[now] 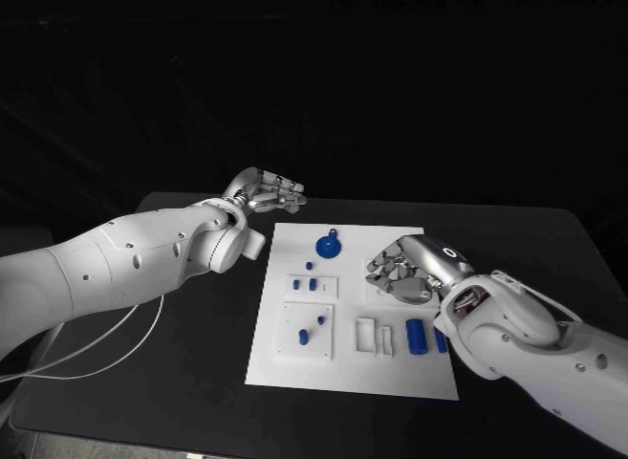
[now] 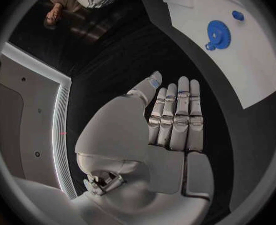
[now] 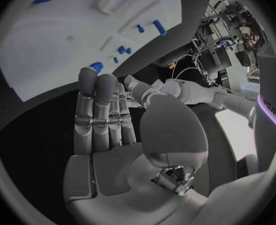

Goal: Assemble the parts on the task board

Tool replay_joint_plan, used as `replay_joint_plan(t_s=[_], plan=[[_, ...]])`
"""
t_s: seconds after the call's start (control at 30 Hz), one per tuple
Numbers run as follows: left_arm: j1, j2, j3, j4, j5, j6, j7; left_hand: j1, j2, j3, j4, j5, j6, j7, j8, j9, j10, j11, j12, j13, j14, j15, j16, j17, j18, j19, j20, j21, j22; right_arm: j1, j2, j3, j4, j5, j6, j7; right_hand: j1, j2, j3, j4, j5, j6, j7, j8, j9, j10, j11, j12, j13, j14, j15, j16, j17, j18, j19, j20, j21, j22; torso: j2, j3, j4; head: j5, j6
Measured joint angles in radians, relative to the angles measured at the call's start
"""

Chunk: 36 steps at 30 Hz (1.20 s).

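On task board [image 1: 397, 368]: blue gear [image 1: 329, 247] | blue pegs [image 1: 304, 283] in recess

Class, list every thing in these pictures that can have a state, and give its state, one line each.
left hand: open, holds nothing, off the board's far left corner.
right hand: open, holds nothing, over the board's right side.
task board: lies flat on the black table.
blue gear: lies flat on the board, untouched.
blue cylinder: lies on the board's right side, untouched.
small blue parts: on the board, untouched.
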<state>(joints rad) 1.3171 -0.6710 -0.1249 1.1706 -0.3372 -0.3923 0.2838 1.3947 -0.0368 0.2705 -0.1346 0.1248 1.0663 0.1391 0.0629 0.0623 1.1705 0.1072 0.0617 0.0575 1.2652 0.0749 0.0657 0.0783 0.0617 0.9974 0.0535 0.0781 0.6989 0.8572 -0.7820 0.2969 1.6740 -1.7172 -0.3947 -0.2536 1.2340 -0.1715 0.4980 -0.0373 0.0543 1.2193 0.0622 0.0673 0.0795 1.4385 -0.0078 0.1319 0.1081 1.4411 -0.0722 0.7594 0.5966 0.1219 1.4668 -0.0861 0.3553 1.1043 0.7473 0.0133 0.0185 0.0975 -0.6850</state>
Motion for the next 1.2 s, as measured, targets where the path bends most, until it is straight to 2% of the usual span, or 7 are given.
replay_joint_plan(t_s=[0.07, 0.13, 0.3, 0.6, 0.77, 0.83, 1.2], plan=[[0.0, -0.007, 0.0, 0.005, 0.01, 0.0, 0.007, 0.0, 0.0, 0.0, 0.0, 0.0, 0.0, 0.0, 0.0, 0.0, 0.0, 0.0, 0.0, 0.0, 0.002, -0.002, 0.0, 0.0, 0.0, 0.0, 0.0, 0.004, 0.007, 0.009, -0.03, 0.009, 0.0, 0.053, 0.028, 0.0, -0.007, 0.02, -0.076, -0.004, 0.0, 0.005, -0.005, 0.0, 0.001, 0.001, -0.019, 0.084, 0.11, 0.005, -0.017, 0.01, 0.021, -0.03, -0.001, -0.027, 0.044, 0.027, -0.003, 0.0011, -0.0046, -0.006, 0.001], [-0.001, -0.017, 0.0, 0.011, 0.023, 0.0, 0.015, 0.0, 0.0, 0.0, 0.0, 0.0, 0.0, 0.0, 0.0, 0.0, 0.0, 0.0, 0.0, 0.0, 0.003, -0.003, 0.0, 0.0, 0.0, 0.0, 0.0, 0.004, 0.013, 0.022, -0.065, 0.015, 0.005, 0.116, 0.066, -0.006, -0.015, 0.035, -0.129, 0.005, 0.008, -0.002, -0.007, 0.0, 0.001, -0.056, -0.027, 0.272, 0.352, 0.005, -0.026, 0.054, 0.083, -0.049, -0.002, -0.031, 0.157, 0.092, -0.006, 0.0018, -0.0082, -0.01, 0.002], [-0.007, -0.038, -0.001, 0.028, 0.05, 0.006, 0.032, -0.005, 0.003, -0.008, 0.008, 0.0, 0.0, 0.0, 0.0, 0.0, 0.013, -0.005, 0.0, 0.0, 0.003, -0.003, 0.0, 0.0, 0.0, 0.0, 0.0, 0.003, 0.012, 0.054, -0.13, 0.023, 0.022, 0.253, 0.163, -0.079, -0.056, 0.032, -0.055, 0.036, 0.0, -0.021, -0.01, 0.0, 0.009, -0.118, -0.037, 0.655, 0.814, -0.008, -0.031, 0.213, 0.309, -0.054, 0.001, -0.034, 0.359, 0.2, -0.015, 0.0037, -0.0154, -0.024, 0.002], [-0.02, -0.065, -0.003, 0.058, 0.091, 0.028, 0.061, -0.058, -0.024, -0.151, 0.072, 0.027, 0.015, -0.018, 0.0, 0.003, 0.039, -0.014, 0.0, 0.0, 0.007, 0.0, 0.0, 0.013, 0.0, 0.036, 0.011, -0.011, -0.11, 0.075, -0.178, 0.018, 0.017, 0.47, 0.395, -0.312, -0.151, 0.024, -0.086, 0.099, 0.0, -0.054, 0.006, 0.0, 0.021, -0.095, -0.025, 0.762, 0.984, -0.001, -0.022, 0.304, 0.463, -0.054, 0.002, -0.034, 0.437, 0.204, -0.028, 0.0019, -0.0236, -0.041, -0.006], [-0.023, -0.07, -0.003, 0.065, 0.101, 0.039, 0.072, -0.045, 0.001, -0.237, 0.085, 0.027, 0.013, -0.021, 0.0, 0.002, 0.061, -0.021, 0.0, 0.0, 0.016, -0.001, 0.0, 0.02, -0.002, 0.059, 0.009, -0.011, -0.213, 0.078, -0.183, 0.001, 0.005, 0.534, 0.496, -0.386, -0.174, 0.002, -0.106, 0.119, 0.0, -0.072, 0.007, 0.0, 0.021, -0.089, -0.019, 0.763, 1.007, -0.001, -0.022, 0.309, 0.485, -0.054, 0.002, -0.034, 0.445, 0.204, -0.032, -0.0017, -0.0239, -0.046, -0.011], [-0.023, -0.071, -0.003, 0.066, 0.102, 0.042, 0.073, -0.042, 0.003, -0.251, 0.087, 0.025, 0.013, -0.021, 0.0, 0.002, 0.069, -0.024, 0.0, 0.0, 0.016, -0.001, 0.0, 0.02, -0.015, 0.062, 0.006, -0.011, -0.231, 0.079, -0.183, -0.005, 0.003, 0.543, 0.512, -0.395, -0.182, -0.002, -0.11, 0.123, 0.0, -0.076, 0.01, 0.0, 0.021, -0.089, -0.019, 0.766, 1.012, -0.001, -0.022, 0.309, 0.489, -0.054, 0.002, -0.034, 0.448, 0.204, -0.033, -0.0029, -0.0236, -0.049, -0.012], [-0.024, -0.067, -0.005, 0.069, 0.108, 0.064, 0.081, -0.036, 0.036, -0.39, 0.1, 0.014, 0.009, -0.016, 0.0, 0.002, 0.073, -0.023, 0.0, 0.001, 0.016, -0.001, 0.0, 0.022, -0.016, 0.089, 0.007, -0.011, -0.374, 0.091, -0.149, -0.066, -0.007, 0.573, 0.578, -0.432, -0.185, -0.027, -0.156, 0.144, 0.0, -0.091, 0.01, 0.0, 0.024, -0.066, -0.014, 0.766, 1.07, 0.01, -0.011, 0.323, 0.543, -0.054, -0.002, -0.023, 0.49, 0.204, -0.034, -0.0105, -0.0226, -0.057, -0.016]])
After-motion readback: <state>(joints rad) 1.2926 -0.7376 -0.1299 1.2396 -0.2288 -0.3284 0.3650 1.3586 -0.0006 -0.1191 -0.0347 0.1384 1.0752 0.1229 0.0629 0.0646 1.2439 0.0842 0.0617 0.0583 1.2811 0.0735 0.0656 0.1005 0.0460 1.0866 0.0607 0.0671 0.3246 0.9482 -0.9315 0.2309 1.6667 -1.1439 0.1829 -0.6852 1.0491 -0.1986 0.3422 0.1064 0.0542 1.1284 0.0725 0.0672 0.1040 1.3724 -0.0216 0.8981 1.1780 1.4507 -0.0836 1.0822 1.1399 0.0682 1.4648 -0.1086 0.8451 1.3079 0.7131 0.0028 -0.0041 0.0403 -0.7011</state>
